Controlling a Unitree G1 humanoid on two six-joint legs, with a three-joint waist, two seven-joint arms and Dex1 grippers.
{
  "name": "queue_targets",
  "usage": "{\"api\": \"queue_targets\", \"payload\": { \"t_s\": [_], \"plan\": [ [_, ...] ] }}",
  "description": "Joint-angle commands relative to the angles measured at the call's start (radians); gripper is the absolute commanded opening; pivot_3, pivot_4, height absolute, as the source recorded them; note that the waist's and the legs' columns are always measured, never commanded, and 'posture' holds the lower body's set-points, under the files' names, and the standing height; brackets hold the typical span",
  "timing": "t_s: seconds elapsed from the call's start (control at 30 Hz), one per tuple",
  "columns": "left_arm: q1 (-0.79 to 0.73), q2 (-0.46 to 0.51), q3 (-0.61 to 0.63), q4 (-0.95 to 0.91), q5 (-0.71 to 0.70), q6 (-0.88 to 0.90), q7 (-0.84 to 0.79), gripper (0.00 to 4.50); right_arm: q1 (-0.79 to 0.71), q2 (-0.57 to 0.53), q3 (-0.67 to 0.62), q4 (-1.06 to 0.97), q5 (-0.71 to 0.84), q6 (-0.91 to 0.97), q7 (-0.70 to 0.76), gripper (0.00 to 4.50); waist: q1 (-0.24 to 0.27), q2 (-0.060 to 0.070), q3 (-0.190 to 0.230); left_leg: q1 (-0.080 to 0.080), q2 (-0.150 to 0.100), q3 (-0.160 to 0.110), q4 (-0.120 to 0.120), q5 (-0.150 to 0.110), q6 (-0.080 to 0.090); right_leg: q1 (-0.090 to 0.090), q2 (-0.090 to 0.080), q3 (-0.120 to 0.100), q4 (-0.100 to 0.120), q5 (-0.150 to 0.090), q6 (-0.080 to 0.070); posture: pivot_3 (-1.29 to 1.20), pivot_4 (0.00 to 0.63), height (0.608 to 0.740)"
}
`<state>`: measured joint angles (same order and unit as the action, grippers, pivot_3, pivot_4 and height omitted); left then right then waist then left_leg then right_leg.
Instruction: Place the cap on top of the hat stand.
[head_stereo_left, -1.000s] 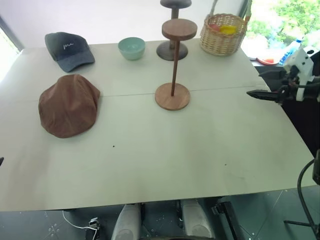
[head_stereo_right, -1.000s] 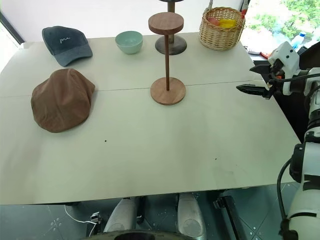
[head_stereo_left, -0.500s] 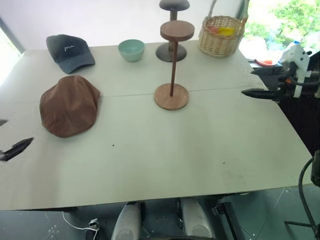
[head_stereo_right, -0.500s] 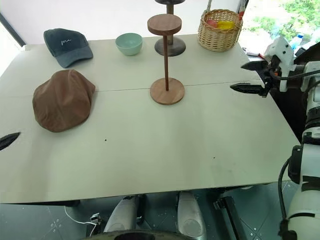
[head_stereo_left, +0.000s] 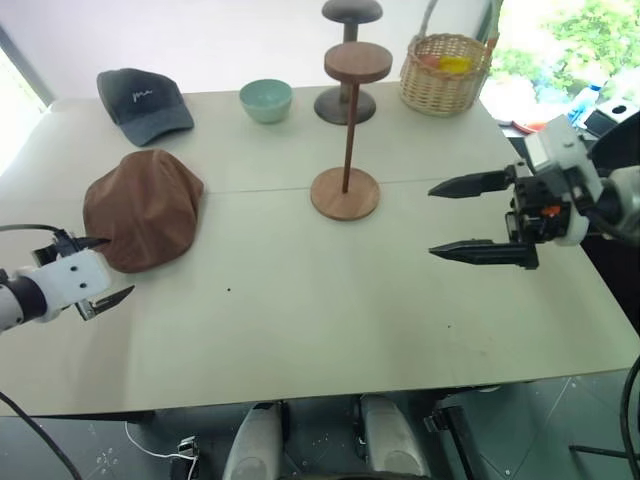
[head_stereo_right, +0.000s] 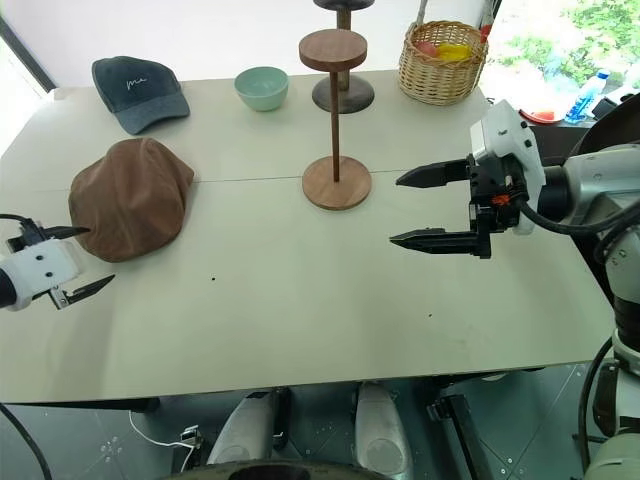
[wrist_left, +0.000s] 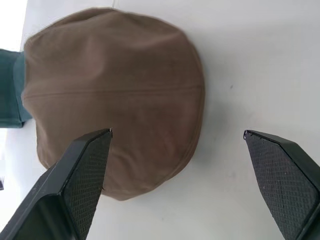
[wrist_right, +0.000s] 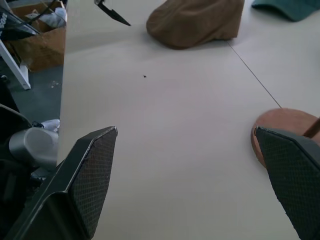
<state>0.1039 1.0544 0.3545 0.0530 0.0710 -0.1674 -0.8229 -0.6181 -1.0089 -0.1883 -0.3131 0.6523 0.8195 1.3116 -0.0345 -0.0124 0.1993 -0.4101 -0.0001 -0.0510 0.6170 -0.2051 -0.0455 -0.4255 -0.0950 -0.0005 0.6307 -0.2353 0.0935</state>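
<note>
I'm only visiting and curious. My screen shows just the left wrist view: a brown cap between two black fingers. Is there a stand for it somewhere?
Observer: Yes. The hat stand is upright on the table, to the right of the cap, and its top disc is bare.
Operator: And the other arm?
Observer: The right gripper hovers open over the table, right of the stand, holding nothing.

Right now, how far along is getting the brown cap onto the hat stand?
Nothing is done yet: the brown flat cap lies on the table and the reddish wooden hat stand has a bare top disc. In hand: the left gripper, fingers open, is at the cap's edge; the right gripper hangs open over the table. Left: grasp, lift, place.
</note>
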Motion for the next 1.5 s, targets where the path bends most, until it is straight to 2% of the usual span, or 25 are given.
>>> {"api": "queue_targets", "payload": {
  "t_s": [0.03,0.3,0.5,0.8,0.9,1.13,1.33,1.43,1.5],
  "plan": [
    [-0.053,-0.032,-0.063,0.050,0.072,-0.033,0.088,4.41,-0.013,-0.024,-0.053,-0.051,0.064,0.045,-0.051,4.50,0.001,0.000,0.000,0.000,0.000,0.000,0.000,0.000,0.000,0.000,0.000,0.000,0.000,0.000,0.000,0.00,0.150,0.740],
    [-0.168,-0.081,-0.205,0.194,0.212,-0.080,0.243,4.41,-0.041,-0.034,-0.044,-0.075,0.111,0.077,-0.132,4.50,0.019,0.000,0.000,0.000,0.002,0.002,-0.001,0.000,0.000,-0.001,0.002,0.000,0.000,0.001,0.002,0.00,0.150,0.740],
    [-0.333,-0.146,-0.318,0.358,0.366,-0.115,0.462,4.41,-0.082,-0.031,-0.031,-0.104,0.154,0.112,-0.195,4.50,0.031,0.000,-0.001,0.001,0.004,0.003,0.000,0.000,0.000,0.001,0.002,-0.001,0.001,0.003,0.001,0.00,0.150,0.740],
    [-0.498,-0.201,-0.431,0.553,0.472,-0.143,0.652,4.41,-0.117,-0.022,-0.003,-0.084,0.169,0.103,-0.232,4.50,0.041,0.000,-0.002,0.001,0.014,0.013,0.006,0.000,0.000,0.002,0.007,-0.001,0.001,0.006,0.003,0.00,0.150,0.740],
    [-0.517,-0.199,-0.442,0.573,0.470,-0.163,0.672,3.56,-0.127,-0.023,0.001,-0.068,0.169,0.098,-0.234,4.50,0.042,0.000,-0.002,0.001,0.016,0.016,0.007,0.000,0.000,0.002,0.007,-0.001,0.001,0.006,0.002,0.00,0.150,0.740],
    [-0.544,-0.162,-0.432,0.577,0.447,-0.196,0.690,0.03,-0.150,-0.022,0.011,-0.065,0.170,0.102,-0.253,4.50,0.046,-0.001,-0.002,0.000,0.016,0.018,0.007,0.000,0.000,0.001,0.007,0.001,0.001,0.006,0.000,0.00,0.150,0.740],
    [-0.643,-0.112,-0.389,0.544,0.402,-0.188,0.685,0.03,-0.192,-0.042,-0.029,0.033,0.163,0.112,-0.269,4.50,0.046,-0.003,-0.001,-0.001,0.016,0.019,0.008,0.000,0.000,0.001,0.007,0.001,0.000,0.006,0.000,0.00,0.150,0.740],
    [-0.801,-0.100,-0.358,0.481,0.347,-0.190,0.637,0.03,-0.200,-0.068,-0.086,0.103,0.147,0.093,-0.285,4.50,0.050,-0.005,0.000,-0.002,0.017,0.019,0.008,0.000,0.000,0.000,0.007,0.001,0.000,0.006,0.000,0.00,0.150,0.740],
    [-0.903,-0.115,-0.358,0.456,0.327,-0.185,0.608,0.03,-0.191,-0.086,-0.123,0.126,0.153,0.091,-0.282,4.50,0.052,-0.006,0.000,-0.012,0.019,0.018,0.014,0.000,0.000,-0.004,0.007,-0.002,0.000,0.007,0.002,0.00,0.150,0.740]
  ]
}}
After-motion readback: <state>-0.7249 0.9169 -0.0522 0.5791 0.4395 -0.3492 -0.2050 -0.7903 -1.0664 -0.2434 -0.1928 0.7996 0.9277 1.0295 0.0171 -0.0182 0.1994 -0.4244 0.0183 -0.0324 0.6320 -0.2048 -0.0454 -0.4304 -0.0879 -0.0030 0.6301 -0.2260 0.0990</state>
